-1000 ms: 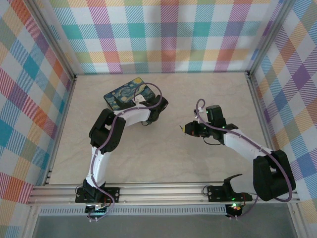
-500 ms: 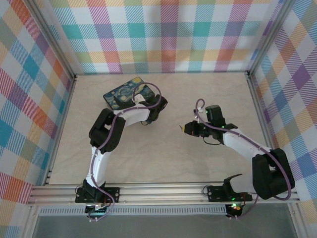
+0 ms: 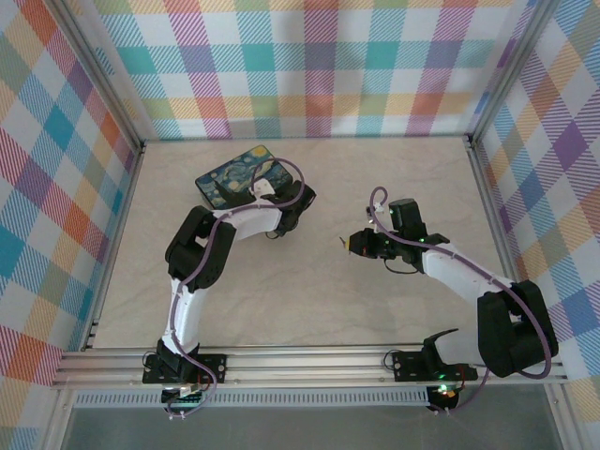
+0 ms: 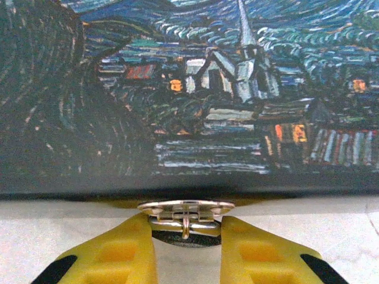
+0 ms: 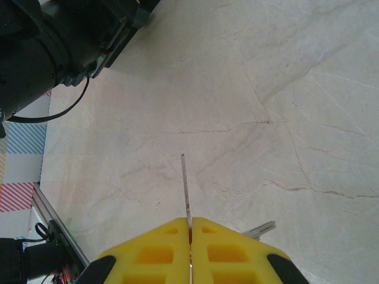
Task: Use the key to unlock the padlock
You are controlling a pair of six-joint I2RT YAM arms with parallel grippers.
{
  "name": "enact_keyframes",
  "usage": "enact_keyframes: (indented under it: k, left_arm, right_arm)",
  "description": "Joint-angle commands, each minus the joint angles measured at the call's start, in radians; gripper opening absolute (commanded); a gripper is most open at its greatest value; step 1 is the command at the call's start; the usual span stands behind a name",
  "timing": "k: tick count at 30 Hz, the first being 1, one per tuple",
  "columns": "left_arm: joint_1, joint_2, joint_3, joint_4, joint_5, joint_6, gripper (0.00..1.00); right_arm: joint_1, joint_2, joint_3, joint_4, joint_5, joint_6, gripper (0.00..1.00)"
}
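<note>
The left gripper (image 4: 185, 229) was set against the front edge of the black box with the blue-and-yellow swirling night-sky lid (image 4: 195, 89). Its yellow fingers (image 4: 121, 254) were drawn in narrow on either side of the small dark metallic padlock (image 4: 186, 235), which hung from the silver clasp (image 4: 186, 208) at the box's rim. Contact looked to be made on both sides, prob. so the lock would not swing when pushed (the keyway itself could not be made out).

The right gripper (image 5: 190, 228) was closed tight on the thin grey metal key (image 5: 185, 177). The key was held edge-on w/ its blade projecting straight ahead past the fingertips, presumably so it could be fed in point first. A second small silvery piece (image 5: 260, 228), poss. a spare key, was seen jutting out beside one finger.

From above, the key hand was seen well apart from the padlock, over the pale marbled table (image 5: 296, 89), tip aimed roughly toward the box. Approach and alignment were judged not yet done.
</note>
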Motion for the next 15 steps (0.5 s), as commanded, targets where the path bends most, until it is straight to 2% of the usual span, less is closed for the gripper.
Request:
enact_keyframes:
  k: [1,9,15]
  left_arm:
    - [-0.023,-0.050,-0.055,-0.045,0.036,0.019,0.07]
    - [-0.112,-0.140,-0.118,-0.092,0.036,-0.018,0.07]
    - [-0.216,-0.200,-0.160,-0.192,0.031,-0.119,0.08]
  right_arm:
    - [0.005,-0.002,0.010,0.005,-0.020,-0.013,0.07]
    - [0.004,-0.018,0.009,0.004,-0.026,-0.011,0.08]
    - [0.004,-0.049,-0.005,-0.013,-0.021,-0.013,0.08]
